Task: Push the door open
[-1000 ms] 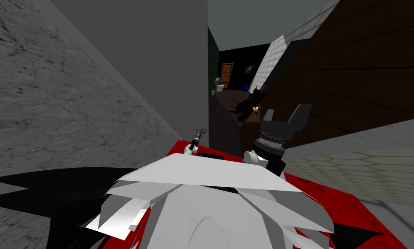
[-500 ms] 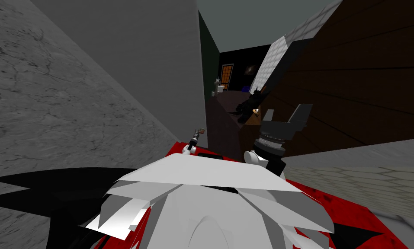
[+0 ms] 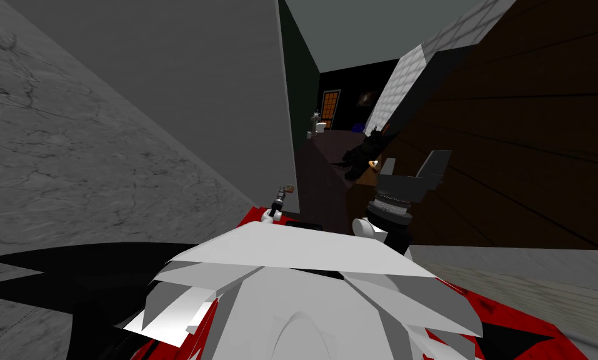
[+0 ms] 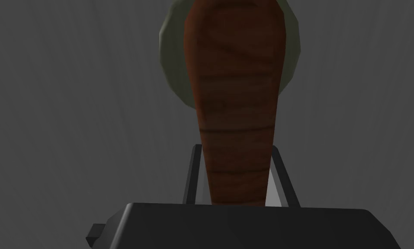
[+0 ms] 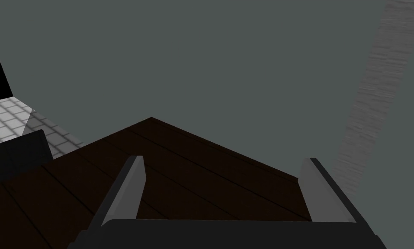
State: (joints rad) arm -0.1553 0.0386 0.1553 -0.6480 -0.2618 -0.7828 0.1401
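Stands close against the grey door [image 3: 185, 106], near its free edge. Grasps the door's brown, wood-grained lever handle [image 4: 234, 99] with the left gripper [image 4: 235, 148]: fingers [image 4: 277, 192] clenched on both sides of the lever, close to its tip. Finds the handle on the door's near face, just beside the free edge. Behind the lever, flat on the door, shows a round, dull green rosette [image 4: 169, 60]. Holds the right gripper [image 3: 414, 164] up to the right of the door's edge, apart from the door, fingers spread wide and released, gripping nothing. Faces a dark brown planked wall [image 3: 528, 125] to the right of the door, across the gap. Looks past the door's free edge through an opening into a dim space: far beyond the door, an orange paned panel [image 3: 329, 109] and a few small white things [image 3: 318, 127], too small to name. To the left of the door, meets a rough grey wall [image 3: 41, 156] with dark cracks. At the door's foot, stands on a red floor patch [image 3: 254, 215].
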